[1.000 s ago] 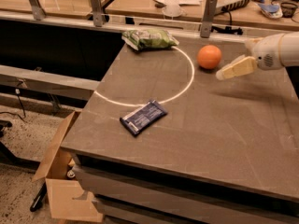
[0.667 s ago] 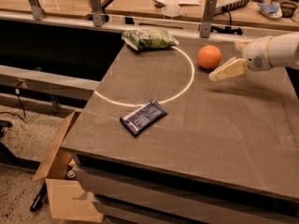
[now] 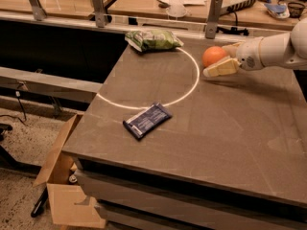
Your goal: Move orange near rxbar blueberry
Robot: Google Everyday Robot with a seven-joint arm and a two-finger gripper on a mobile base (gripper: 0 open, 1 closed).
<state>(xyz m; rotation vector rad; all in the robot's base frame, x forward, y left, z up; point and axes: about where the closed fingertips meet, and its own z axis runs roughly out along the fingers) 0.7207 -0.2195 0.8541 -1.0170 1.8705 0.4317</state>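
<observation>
The gripper (image 3: 221, 60) hid part of the orange (image 3: 211, 55) — fruit nestled right against it, grip honestly impossible to call. The rxbar blueberry (image 3: 147, 120) lay well apart.

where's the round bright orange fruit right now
In the camera view, the round orange fruit sits on the grey table's far right side, by the cream gripper, right of the puffy green snack bag.

gripper (image 3: 218, 61) at orange (image 3: 211, 54); free tabletop (image 3: 230, 128) toward rxbar blueberry (image 3: 147, 120); green bag (image 3: 153, 39) off path.
</observation>
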